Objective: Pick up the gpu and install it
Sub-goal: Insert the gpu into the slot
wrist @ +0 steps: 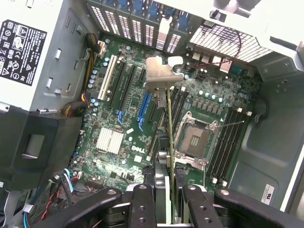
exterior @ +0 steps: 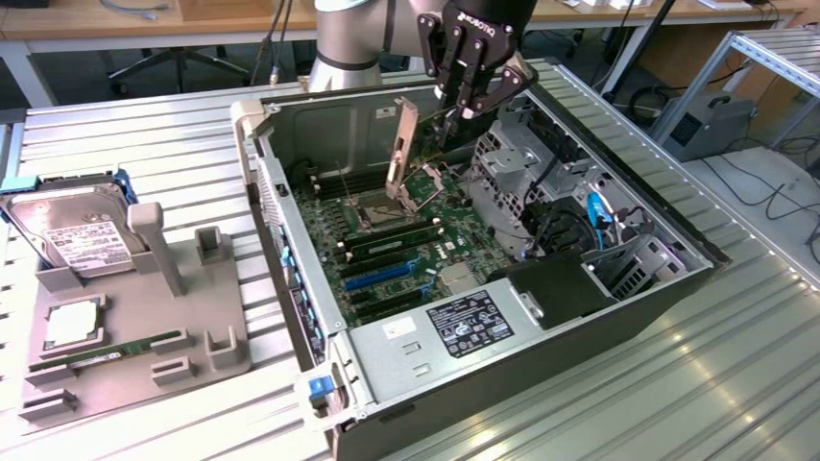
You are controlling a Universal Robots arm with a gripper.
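Fingers [wrist: 142, 202] clenched on the gpu [wrist: 167, 123], carrying it edge-down above the open computer case [exterior: 276, 192].
Pickup looks done; the card hangs over the motherboard [wrist: 118, 142], bracket end toward the rear slots, clear of the board and not yet seated, with the hard drive [exterior: 80, 240] left on the surface.

surface: ribbed metal table [exterior: 154, 144] | behind: wooden desk [exterior: 167, 19] (cables trailing) | right: aluminium frame [exterior: 756, 58]
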